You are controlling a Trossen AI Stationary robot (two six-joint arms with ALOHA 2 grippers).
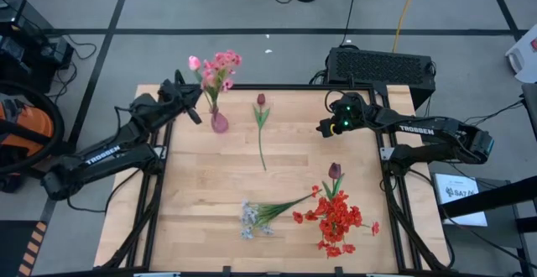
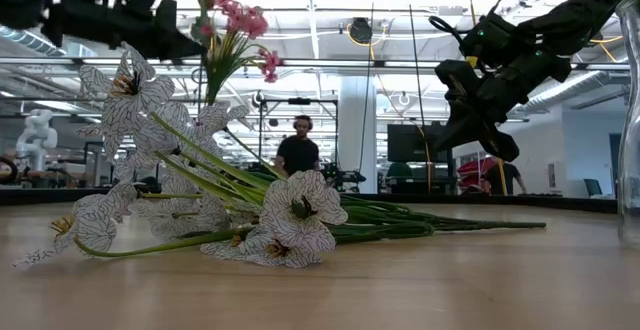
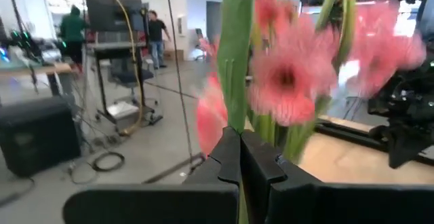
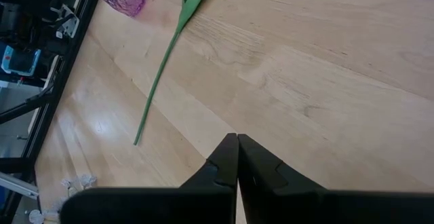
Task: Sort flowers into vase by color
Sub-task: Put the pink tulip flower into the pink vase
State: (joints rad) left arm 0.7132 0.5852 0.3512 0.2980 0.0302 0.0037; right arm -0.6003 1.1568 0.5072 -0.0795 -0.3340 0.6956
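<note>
Flowers with pink petals on green stems (image 1: 220, 65) stand in the small translucent pink-purple vase (image 1: 219, 122) at the far left of the wooden table (image 1: 201, 193). Left gripper (image 1: 195, 109) reaches in from the left, fingers pressed together just beside the stems; whether it pinches one is hard to tell. Right gripper (image 1: 322, 128) hangs above the far right, jaws closed on nothing. A maroon tulip (image 1: 261, 101) lies between them. Red clusters (image 1: 337, 220) and a pale bunch (image 1: 250, 218) lie near. From table height, the pale bunch hides the vase.
</note>
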